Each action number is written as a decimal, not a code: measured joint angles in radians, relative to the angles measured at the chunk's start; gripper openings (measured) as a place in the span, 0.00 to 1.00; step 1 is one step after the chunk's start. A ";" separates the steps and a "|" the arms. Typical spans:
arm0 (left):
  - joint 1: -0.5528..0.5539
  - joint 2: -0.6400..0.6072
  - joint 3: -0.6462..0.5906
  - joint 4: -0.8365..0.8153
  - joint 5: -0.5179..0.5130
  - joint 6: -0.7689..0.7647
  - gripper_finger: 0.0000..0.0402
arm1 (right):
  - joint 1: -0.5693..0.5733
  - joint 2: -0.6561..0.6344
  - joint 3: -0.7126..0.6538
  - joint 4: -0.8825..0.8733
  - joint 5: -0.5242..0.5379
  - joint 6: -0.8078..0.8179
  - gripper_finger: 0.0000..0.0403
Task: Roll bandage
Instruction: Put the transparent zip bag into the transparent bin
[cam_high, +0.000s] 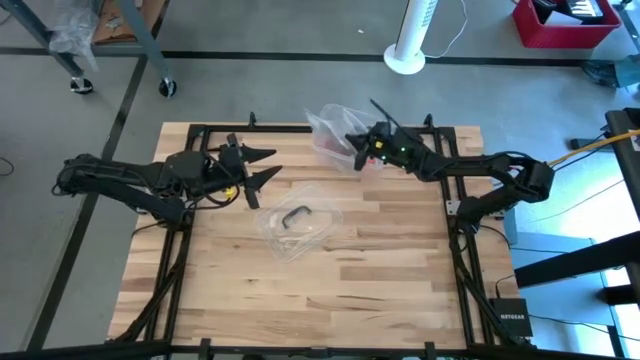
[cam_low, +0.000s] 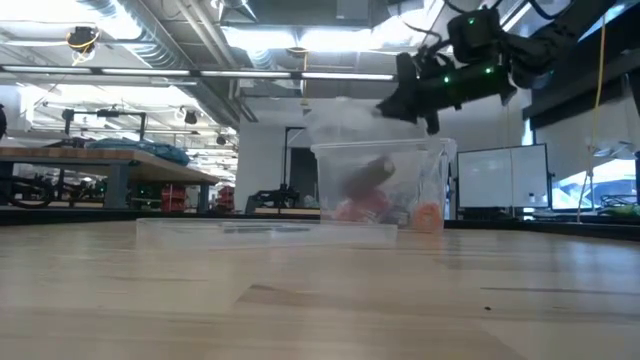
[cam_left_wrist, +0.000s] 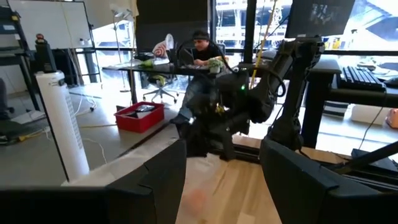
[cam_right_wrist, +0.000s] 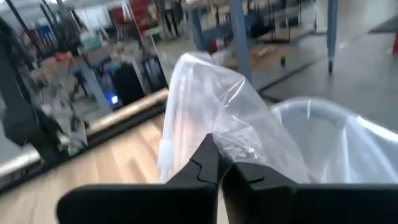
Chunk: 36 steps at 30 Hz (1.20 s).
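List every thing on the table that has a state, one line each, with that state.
Right tool: shut on the clear plastic bag, above the box.
Left tool: open, empty, raised over the table's left part.
Clear plastic bag: pinched and lifted, crumpled.
Clear plastic box: lid off, items inside.
Lid with black handle: flat on the table, apart from the box.

Counting now: one clear plastic box (cam_high: 335, 140) at the far edge of my tabletop (cam_high: 370, 260), one thin clear bag (cam_right_wrist: 211, 118) rising out of it, one clear lid with a black handle (cam_high: 297, 224) lying flat mid-table. Off the tabletop, one white tower fan (cam_high: 412, 35), one red crate (cam_high: 560, 22). One person (cam_left_wrist: 202, 50) at a desk behind.
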 joint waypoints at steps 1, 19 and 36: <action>0.000 0.000 0.000 0.000 0.000 -0.003 0.49 | 0.000 0.001 0.000 -0.024 -0.009 -0.003 0.02; 0.005 0.000 0.000 -0.012 0.000 -0.028 0.49 | 0.000 -0.051 0.182 -0.715 0.063 -0.186 0.08; 0.005 0.000 0.000 -0.082 0.000 -0.071 0.49 | -0.002 -0.019 0.681 -1.249 0.037 -0.316 0.46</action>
